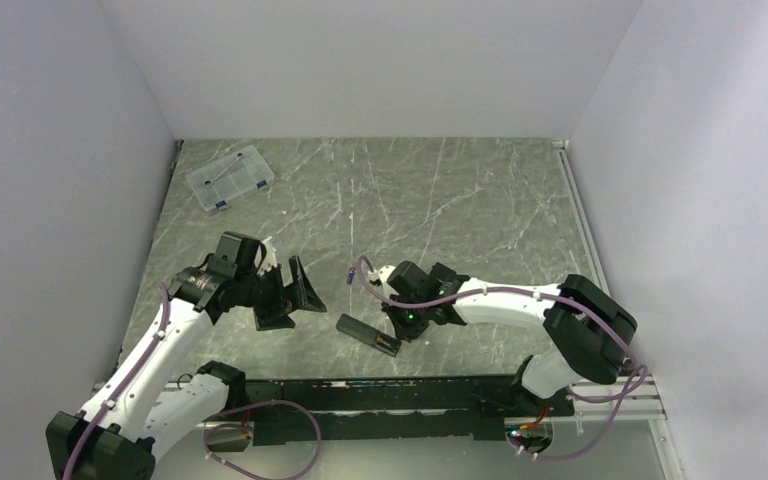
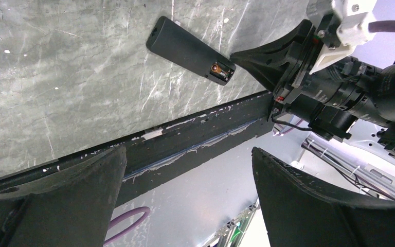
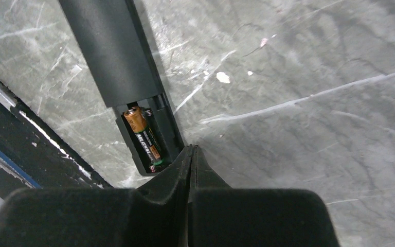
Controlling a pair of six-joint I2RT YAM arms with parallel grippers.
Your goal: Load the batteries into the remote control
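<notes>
Right wrist view: I see my right fingers point(image 3: 133, 216) pressed together, empty, their tips just beside the open end of the remote control point(image 3: 108, 51), which lies on the bench point(image 3: 313, 77) with one battery point(image 3: 144, 136) seated in its compartment. My left fingers point(image 2: 72, 190) stand spread wide, holding nothing.

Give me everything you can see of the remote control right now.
The remote control is a slim, flat bar of what looks like matte black plastic, lying flat on the marbled table, close to its front edge. The battery compartment at one end is uncovered, with one copper-topped battery seated inside and room beside it. The shut right gripper points at that end's corner; contact is unclear.
</notes>
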